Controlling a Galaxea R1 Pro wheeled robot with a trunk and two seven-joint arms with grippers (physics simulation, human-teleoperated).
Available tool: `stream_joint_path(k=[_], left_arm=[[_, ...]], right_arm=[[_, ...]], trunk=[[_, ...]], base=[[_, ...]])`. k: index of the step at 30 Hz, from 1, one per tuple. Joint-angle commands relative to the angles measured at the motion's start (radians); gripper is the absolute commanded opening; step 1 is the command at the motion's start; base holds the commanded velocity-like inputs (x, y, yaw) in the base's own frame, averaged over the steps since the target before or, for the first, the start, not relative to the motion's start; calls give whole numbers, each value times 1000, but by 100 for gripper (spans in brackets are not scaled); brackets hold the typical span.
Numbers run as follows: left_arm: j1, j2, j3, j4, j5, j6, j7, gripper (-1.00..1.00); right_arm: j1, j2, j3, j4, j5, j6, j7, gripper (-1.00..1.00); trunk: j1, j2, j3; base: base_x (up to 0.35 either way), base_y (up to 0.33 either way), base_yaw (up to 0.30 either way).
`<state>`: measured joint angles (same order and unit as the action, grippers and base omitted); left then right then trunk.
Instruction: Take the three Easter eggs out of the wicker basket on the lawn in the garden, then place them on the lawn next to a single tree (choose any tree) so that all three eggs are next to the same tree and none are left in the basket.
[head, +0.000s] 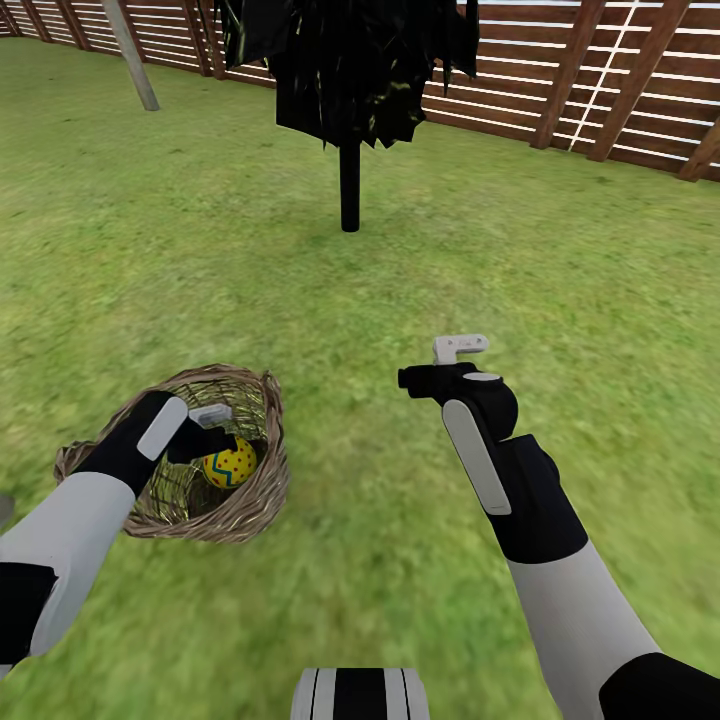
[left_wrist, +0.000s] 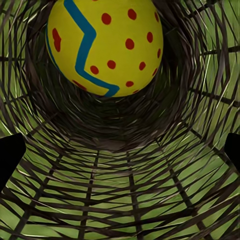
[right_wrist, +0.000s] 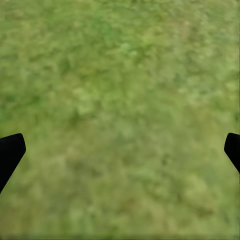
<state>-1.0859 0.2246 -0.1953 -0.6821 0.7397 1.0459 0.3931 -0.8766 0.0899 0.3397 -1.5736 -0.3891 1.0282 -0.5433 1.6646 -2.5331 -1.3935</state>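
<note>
— Left gripper (head: 215, 432) is down inside the wicker basket (head: 262, 478), its fingers spread apart: in the left wrist view one dark fingertip (left_wrist: 9, 157) sits at each edge with woven wall between them, nothing held.

— And the egg?

— One Easter egg (head: 230, 464) lies at the basket's bottom, just beyond the fingers. Up close, the egg (left_wrist: 105, 45) is bright yellow with a blue zigzag band and red dots. I count only this one; whether it touches a finger is hard to tell from the head view.

— Any writing or label on it?

— None legible, just the pattern. The wicker (left_wrist: 120, 200) lets green grass show through its gaps.

— Right side?

— Right gripper (head: 448, 362) hangs over bare lawn (head: 420, 270), well apart from the basket, jaws wide; its fingertips (right_wrist: 10, 152) frame blurred grass (right_wrist: 120, 110).

— Farther out?

— A black-trunked tree (head: 349, 185) with near-black foliage stands on the lawn beyond, a pale grey trunk (head: 132, 50) leans at far left, and a brown slatted fence (head: 560, 80) closes the garden.
</note>
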Motion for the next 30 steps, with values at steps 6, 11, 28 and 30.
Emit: stream_joint_path(k=[6, 11, 28, 30], left_arm=[[0, 1, -6, -4, 10, 1, 10, 100], [0, -2, -6, -4, 10, 1, 10, 100], [0, -4, -4, -2, 10, -12, 10, 100], [0, -4, -4, -3, 10, -16, 10, 100]], right_arm=[[-1, -1, 0, 1, -10, 2, -10, 100], [-1, -1, -2, 3, -11, 0, -10, 100], [-1, 0, -1, 14, -11, -2, -10, 100], [-1, 0, -1, 14, -11, -3, -10, 100]], trunk=[[0, 0, -1], [0, 0, -1], [0, 0, -1], [0, 0, -1]], base=[[0, 0, 0], [83, 0, 0], [57, 45, 0], [11, 109, 0]])
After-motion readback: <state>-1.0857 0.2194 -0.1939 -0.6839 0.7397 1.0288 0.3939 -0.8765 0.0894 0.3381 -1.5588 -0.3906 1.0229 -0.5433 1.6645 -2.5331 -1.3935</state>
